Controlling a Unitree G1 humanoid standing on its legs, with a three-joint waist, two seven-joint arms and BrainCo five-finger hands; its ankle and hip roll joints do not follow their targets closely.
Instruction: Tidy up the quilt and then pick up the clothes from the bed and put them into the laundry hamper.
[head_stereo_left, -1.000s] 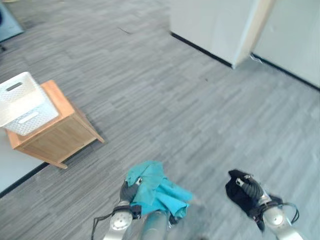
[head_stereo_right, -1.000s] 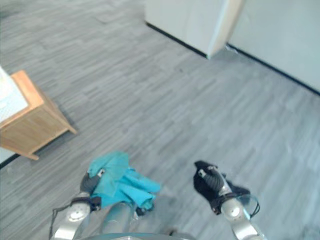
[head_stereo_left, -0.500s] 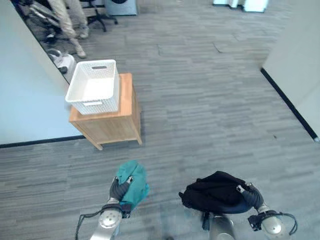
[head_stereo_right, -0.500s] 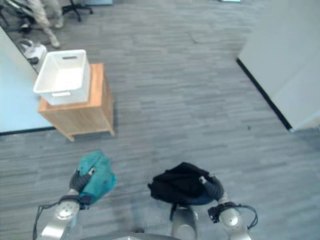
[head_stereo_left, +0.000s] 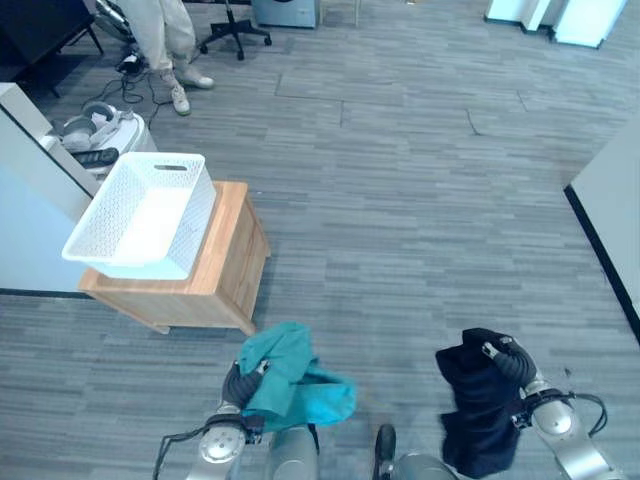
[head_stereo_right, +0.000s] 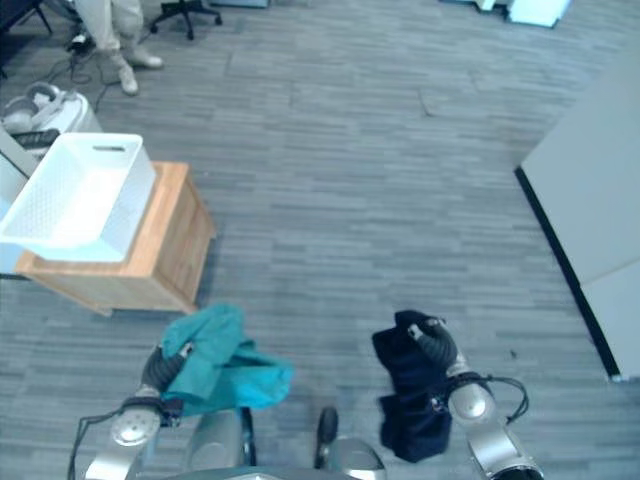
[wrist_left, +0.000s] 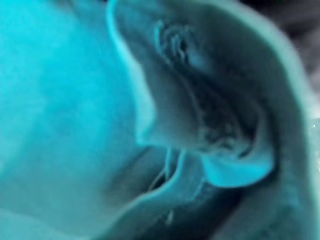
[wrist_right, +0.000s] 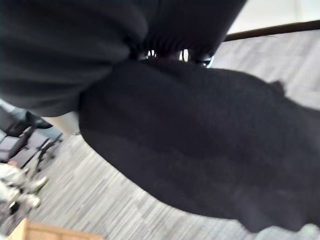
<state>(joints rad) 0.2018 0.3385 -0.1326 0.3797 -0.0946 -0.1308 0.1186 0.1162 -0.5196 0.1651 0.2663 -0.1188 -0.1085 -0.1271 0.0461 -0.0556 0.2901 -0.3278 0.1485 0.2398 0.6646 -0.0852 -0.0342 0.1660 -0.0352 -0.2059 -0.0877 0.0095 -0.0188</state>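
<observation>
Clothes (head_stereo_left: 296, 378) in both raised fists

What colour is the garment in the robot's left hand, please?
Teal garment, clearest in the left eye view.

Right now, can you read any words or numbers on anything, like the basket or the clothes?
None can be read: the white basket, the wooden cabinet, the teal garment and the black garment show no letters, numbers or signs.
</observation>
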